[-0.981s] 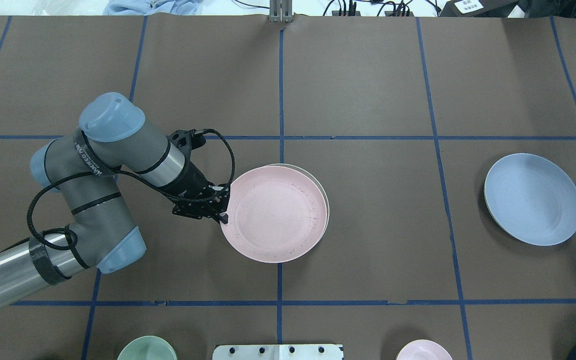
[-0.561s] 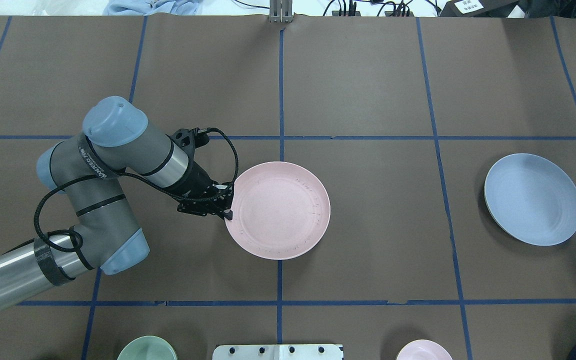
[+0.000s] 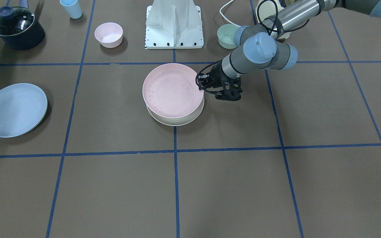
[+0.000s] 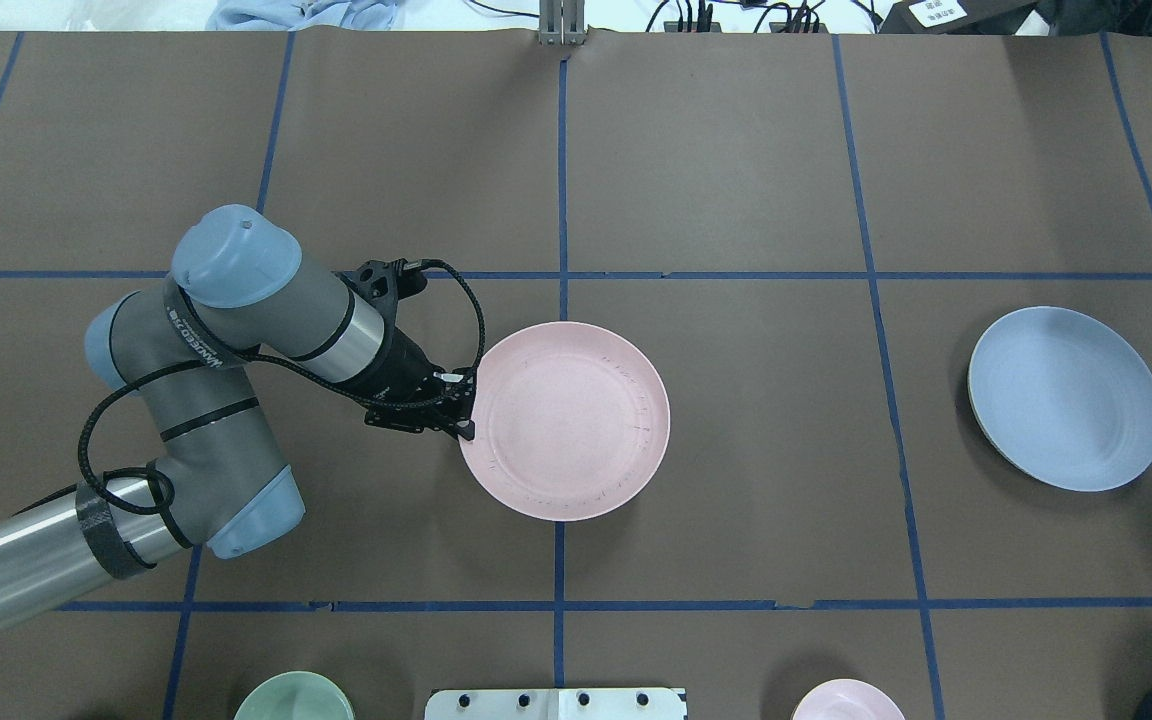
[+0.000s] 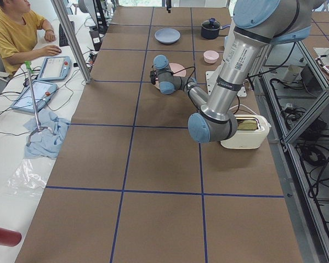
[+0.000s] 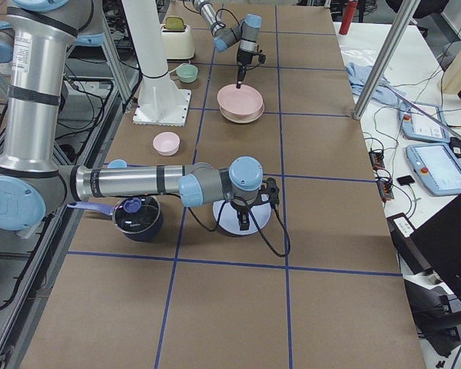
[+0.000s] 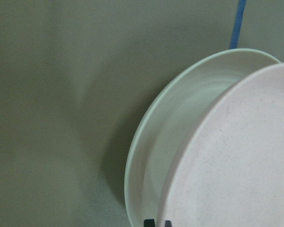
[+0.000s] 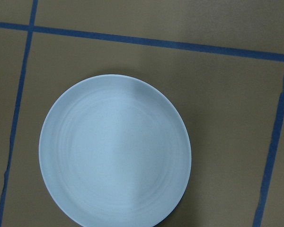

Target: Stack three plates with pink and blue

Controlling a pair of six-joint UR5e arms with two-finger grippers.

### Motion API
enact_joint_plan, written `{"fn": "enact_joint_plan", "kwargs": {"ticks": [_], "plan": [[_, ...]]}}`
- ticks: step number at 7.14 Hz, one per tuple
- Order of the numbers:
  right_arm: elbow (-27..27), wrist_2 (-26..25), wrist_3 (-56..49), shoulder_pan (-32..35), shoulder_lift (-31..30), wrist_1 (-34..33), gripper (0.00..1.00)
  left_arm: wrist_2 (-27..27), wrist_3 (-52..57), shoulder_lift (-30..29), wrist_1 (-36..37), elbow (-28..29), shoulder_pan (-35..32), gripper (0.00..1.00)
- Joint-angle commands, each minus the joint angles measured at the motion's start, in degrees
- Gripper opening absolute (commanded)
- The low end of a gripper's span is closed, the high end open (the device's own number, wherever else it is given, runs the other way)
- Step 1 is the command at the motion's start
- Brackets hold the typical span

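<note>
My left gripper point(image 4: 463, 408) point(image 3: 199, 86) is shut on the near-left rim of the pale pink plate point(image 4: 576, 420) point(image 3: 172, 89). It holds that plate a little above the cream plate point(image 3: 177, 119), which lies on the table at the centre. The overhead view hides the cream plate under the pink one. The left wrist view shows the pink plate point(image 7: 241, 165) over the cream plate point(image 7: 180, 123). The light blue plate point(image 4: 1066, 398) point(image 8: 114, 151) lies alone at the right. My right gripper point(image 6: 243, 223) shows in the exterior left and right views, but I cannot tell if it is open or shut.
Along the robot's edge stand a green bowl point(image 3: 227, 35), the white base mount point(image 3: 174, 24), a small pink bowl point(image 3: 108, 34), a light blue cup point(image 3: 71, 8) and a dark lidded pot point(image 3: 17, 28). A toaster point(image 5: 244, 131) sits by the left arm's base.
My left gripper has carried the pink plate a little to the right. The cream plate's rim, seen beside it a second ago, is now covered in the overhead view.
</note>
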Motion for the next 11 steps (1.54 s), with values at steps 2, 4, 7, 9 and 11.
{"fn": "enact_joint_plan", "kwargs": {"ticks": [2,4,7,9,11], "plan": [[0.0,0.0,0.0,-0.06,0.0,0.0,1.0,1.34,0.07,0.08,-1.28,-0.05,0.11,0.48],[0.0,-0.17,0.61,-1.1,0.09,0.09,1.0,2.32,-0.02,0.34,-2.95,-0.92,0.11,0.59],[0.09,-5.75,21.6,-8.64,0.17,8.48,1.0,1.8,0.24,3.22,-2.26,-7.77,-4.08,0.59],[-1.05,-15.5,39.84,-18.38,-1.83,22.78,1.0,1.79,4.87,6.13,-2.08,-8.22,-8.83,0.59],[-10.85,-15.82,41.73,-19.48,-3.43,37.19,1.0,1.88,8.15,7.02,-1.9,-7.35,-11.74,0.59]]}}
